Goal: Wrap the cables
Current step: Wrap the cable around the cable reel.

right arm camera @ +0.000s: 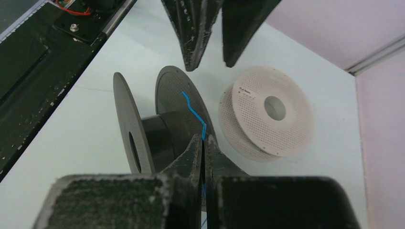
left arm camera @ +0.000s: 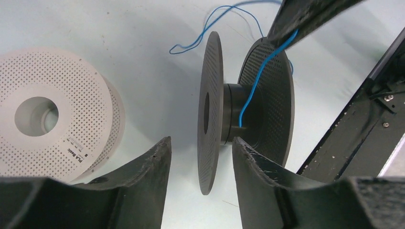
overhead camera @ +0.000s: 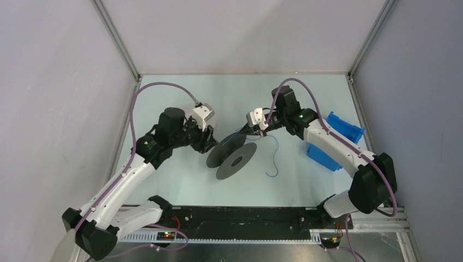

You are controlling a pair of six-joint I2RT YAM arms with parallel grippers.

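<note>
One thin, limp, kinked blue cable [left arm camera: 249, 95]

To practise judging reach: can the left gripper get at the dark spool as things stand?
Probably yes. The left gripper is open, and the dark spool has its near flange lined up between the fingers, unobstructed. The right gripper pinches the blue cable.

cable [left arm camera: 253, 86] over spool [left arm camera: 210, 95] hub, other spool [left arm camera: 62, 81] beside

Cable [right arm camera: 196, 113] blue. Dk grey spool [left arm camera: 210, 95], fine dot perforation pattern on flange. White spool [left arm camera: 71, 81], same dot pattern. Table [overhead camera: 180, 93] pale mint. Bins [overhead camera: 345, 126] blue.
</note>
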